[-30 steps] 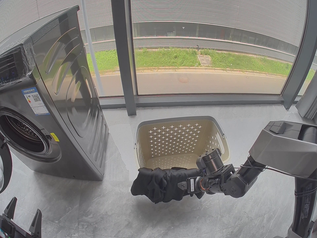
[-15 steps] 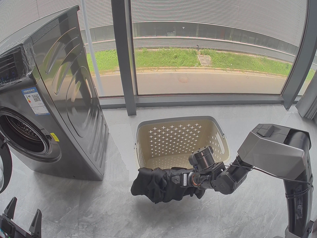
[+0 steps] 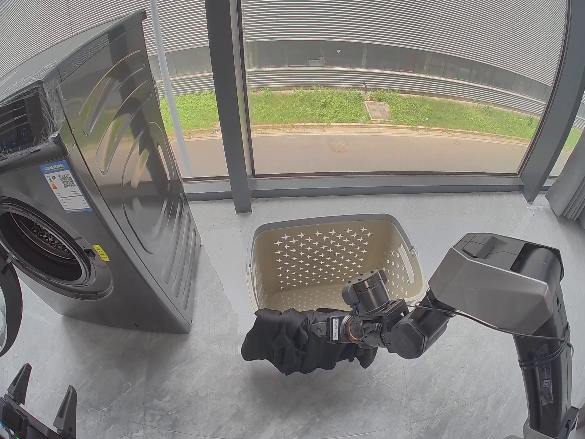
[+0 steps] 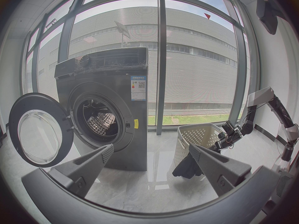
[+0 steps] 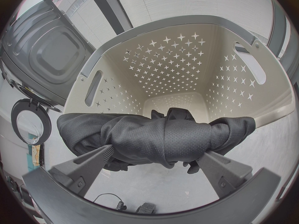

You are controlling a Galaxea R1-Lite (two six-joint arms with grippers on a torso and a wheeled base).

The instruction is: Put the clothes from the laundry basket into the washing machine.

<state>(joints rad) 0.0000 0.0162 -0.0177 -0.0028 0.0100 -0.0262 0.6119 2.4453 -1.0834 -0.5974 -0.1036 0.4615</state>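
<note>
While black garment [image 3: 283, 341] overhangs basket [image 3: 329, 219] rim, right hand [image 5: 155, 154] spread astride it, left hand [image 4: 150, 147] apart, floor [image 3: 183, 385] beneath.

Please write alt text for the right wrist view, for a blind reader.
The open right claw straddles a black garment draped over the near rim of a beige laundry basket. A grey washing machine, door open, stands beside the basket.
</note>
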